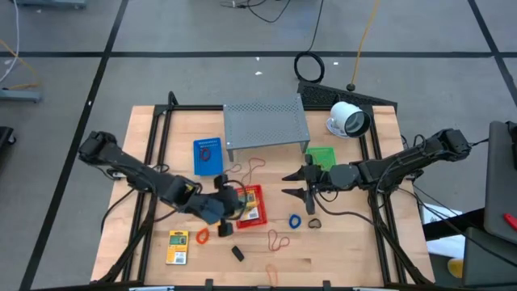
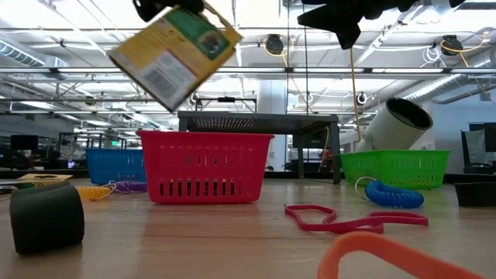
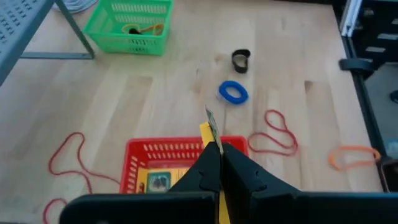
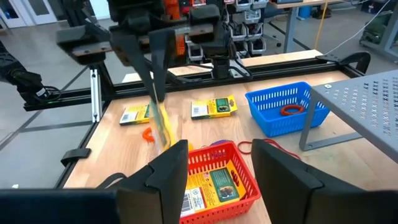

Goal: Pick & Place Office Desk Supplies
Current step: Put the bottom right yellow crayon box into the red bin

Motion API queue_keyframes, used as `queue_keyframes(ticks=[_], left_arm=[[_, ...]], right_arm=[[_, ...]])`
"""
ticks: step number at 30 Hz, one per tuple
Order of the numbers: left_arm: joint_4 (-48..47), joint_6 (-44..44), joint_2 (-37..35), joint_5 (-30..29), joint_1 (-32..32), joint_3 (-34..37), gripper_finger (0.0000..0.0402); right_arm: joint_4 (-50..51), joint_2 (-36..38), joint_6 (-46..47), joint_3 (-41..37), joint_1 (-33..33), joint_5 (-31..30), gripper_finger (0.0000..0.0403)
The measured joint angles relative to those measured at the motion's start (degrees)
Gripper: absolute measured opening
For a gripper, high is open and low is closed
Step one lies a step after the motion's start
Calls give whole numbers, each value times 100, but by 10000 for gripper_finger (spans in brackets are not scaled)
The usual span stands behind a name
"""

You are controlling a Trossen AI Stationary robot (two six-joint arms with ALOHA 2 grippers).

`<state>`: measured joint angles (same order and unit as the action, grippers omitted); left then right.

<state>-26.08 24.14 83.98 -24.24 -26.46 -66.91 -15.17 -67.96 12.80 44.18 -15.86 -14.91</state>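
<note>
- The wooden table (image 1: 339,250) carries everything; the grey perforated shelf (image 1: 266,123) stands at its far middle, with the white round device (image 1: 348,120) lying tilted off the shelf's right end.
- The left gripper (image 3: 219,163) hangs over the red basket (image 1: 251,205), its jaws pinched shut on the top edge of a yellow packet (image 2: 175,51), which dangles tilted in the air above the basket.
- The right gripper (image 4: 214,163) hovers between the red basket and the green basket (image 1: 321,157), jaws parted and holding nothing.
- The red basket already holds another yellow packet with a green label (image 4: 213,185); a barcode shows on it, but the print is too small to read.
- The blue basket (image 1: 208,156) holds a dark red band (image 4: 290,110).
- Two more packets (image 4: 213,106) appear to lie flat behind the red basket in the right wrist view, one partly hidden by the dangling packet.
- Loose on the wood: a blue coiled band (image 3: 233,92), red band loops (image 3: 274,133), an orange band (image 3: 353,155), a black clip (image 3: 240,60).
- A dark blurred block (image 2: 46,216) sits near the low camera.
</note>
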Motion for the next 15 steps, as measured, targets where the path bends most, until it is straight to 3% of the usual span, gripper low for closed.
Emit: queue_keyframes(ticks=[10,15], left_arm=[[-1192,402,-1144,-662,-393,0,3],[-200,190,-1655,-512,-416,545,2]], right_arm=[[-42,-2,0,0,0,1,167],[-59,-2,0,0,0,-1,167]])
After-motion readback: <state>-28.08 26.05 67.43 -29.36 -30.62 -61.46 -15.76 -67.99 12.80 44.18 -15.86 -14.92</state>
